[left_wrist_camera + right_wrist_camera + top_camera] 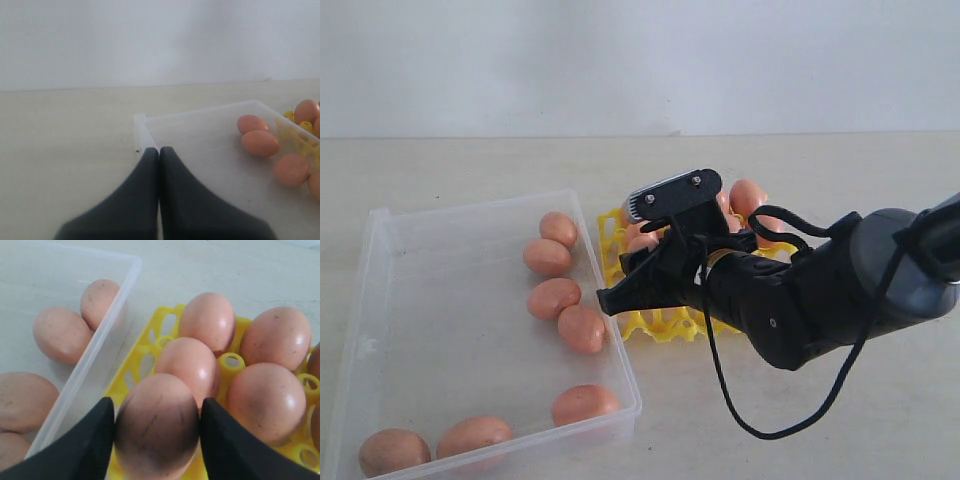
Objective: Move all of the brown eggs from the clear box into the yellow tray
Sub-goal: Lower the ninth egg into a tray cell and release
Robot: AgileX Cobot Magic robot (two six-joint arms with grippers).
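- Clamping an egg (156, 430) by its sides: right gripper (157, 409), at tray (150, 347) edge.
- Jaws of left gripper (159, 151) pressed together; only its wrist view shows it.

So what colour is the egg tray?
The tray is bright yellow, clearest in the right wrist view.

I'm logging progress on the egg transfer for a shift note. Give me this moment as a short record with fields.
right gripper: shut on one brown egg, at the yellow tray
left gripper: shut, empty, by a corner of the clear box
in clear box: seven brown eggs visible
in yellow tray: at least four seated eggs; the right arm hides part of it
task state: unfinished
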